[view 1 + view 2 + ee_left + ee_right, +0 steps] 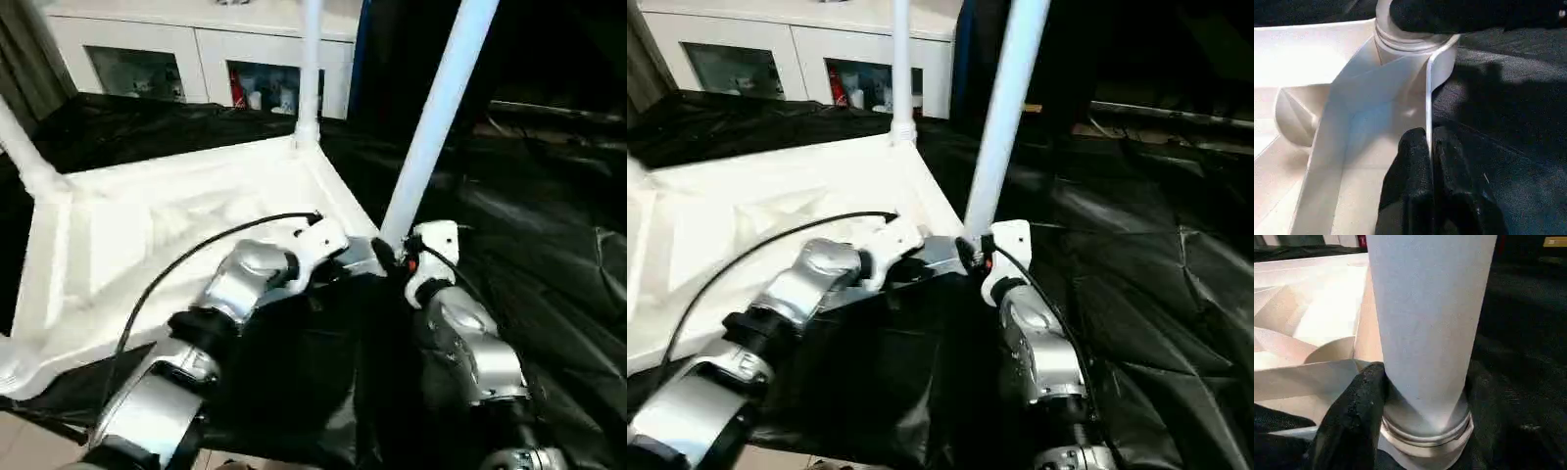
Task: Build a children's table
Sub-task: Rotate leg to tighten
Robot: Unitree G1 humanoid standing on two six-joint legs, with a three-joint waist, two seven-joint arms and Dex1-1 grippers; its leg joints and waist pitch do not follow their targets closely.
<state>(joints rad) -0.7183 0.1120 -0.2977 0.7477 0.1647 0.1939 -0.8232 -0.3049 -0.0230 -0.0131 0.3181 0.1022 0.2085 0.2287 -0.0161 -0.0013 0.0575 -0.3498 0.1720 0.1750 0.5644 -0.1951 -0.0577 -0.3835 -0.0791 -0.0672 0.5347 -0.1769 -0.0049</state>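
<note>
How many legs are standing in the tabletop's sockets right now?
3 clearly: near-right leg held by the right gripper, far-right leg, far-left leg. The tabletop's near-left corner is cut off, unclear.

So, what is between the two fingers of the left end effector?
The thin raised rim of the white tabletop: in the left wrist view the left end effector is shut on it, beside the corner socket.

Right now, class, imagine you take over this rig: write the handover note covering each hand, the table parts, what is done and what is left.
Left hand: shut on the tabletop's raised rim, beside the near right corner.
Right hand: around the base of the near right leg at its socket.
Tabletop lies underside up on the black cloth.
Done: far right leg and a left leg stand in their sockets.
Left: whether the near right leg is fully seated cannot be told; check it.
</note>
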